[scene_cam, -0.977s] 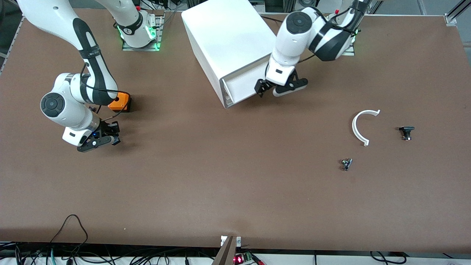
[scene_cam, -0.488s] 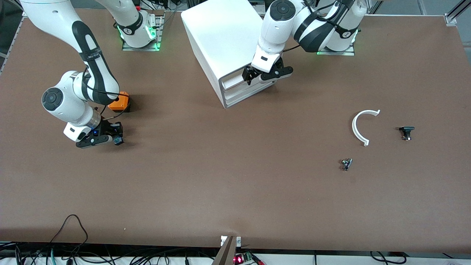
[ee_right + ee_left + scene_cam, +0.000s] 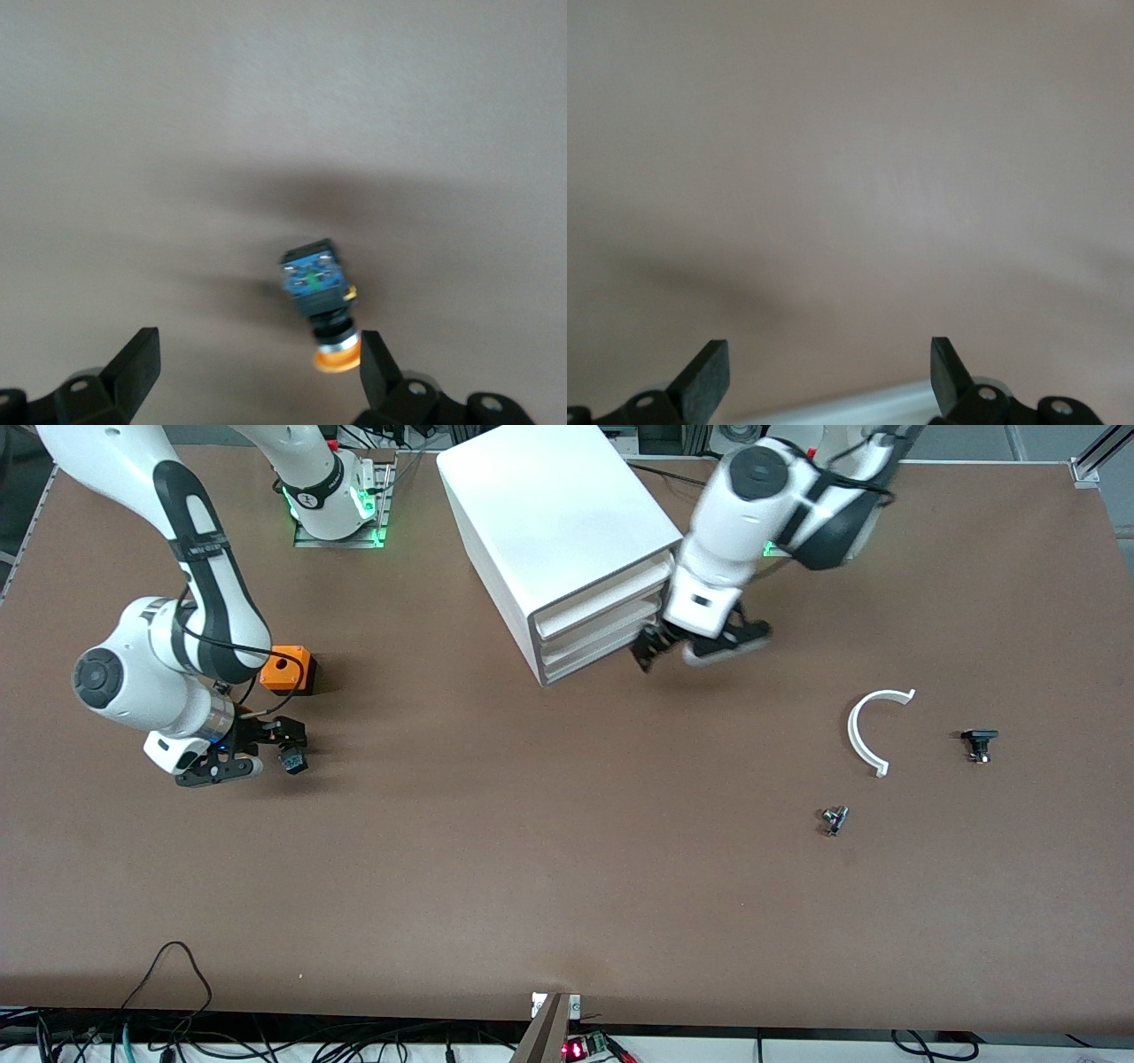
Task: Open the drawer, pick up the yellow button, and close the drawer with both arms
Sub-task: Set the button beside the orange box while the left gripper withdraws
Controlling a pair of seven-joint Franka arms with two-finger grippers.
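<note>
The drawer (image 3: 602, 600) sits shut, flush in the white cabinet (image 3: 549, 505) above two matching drawers. My left gripper (image 3: 675, 651) is open and empty, high over the table just in front of the cabinet; its wrist view (image 3: 828, 359) shows bare table and a white edge. The button (image 3: 291, 761) lies on its side on the table, nearer to the front camera than the orange cube. My right gripper (image 3: 273, 749) is open beside it. In the right wrist view the button (image 3: 317, 297) has its orange cap close to one fingertip (image 3: 376, 363) of my gripper (image 3: 257, 354), with no grip.
An orange cube with a hole (image 3: 288, 669) stands by the right arm. A white curved piece (image 3: 864, 731), a black part (image 3: 978, 742) and a small dark part (image 3: 834, 819) lie toward the left arm's end of the table.
The left gripper pushed the open drawer shut, then drew back from the cabinet front. The right gripper has backed slightly away, leaving the button on the table.
</note>
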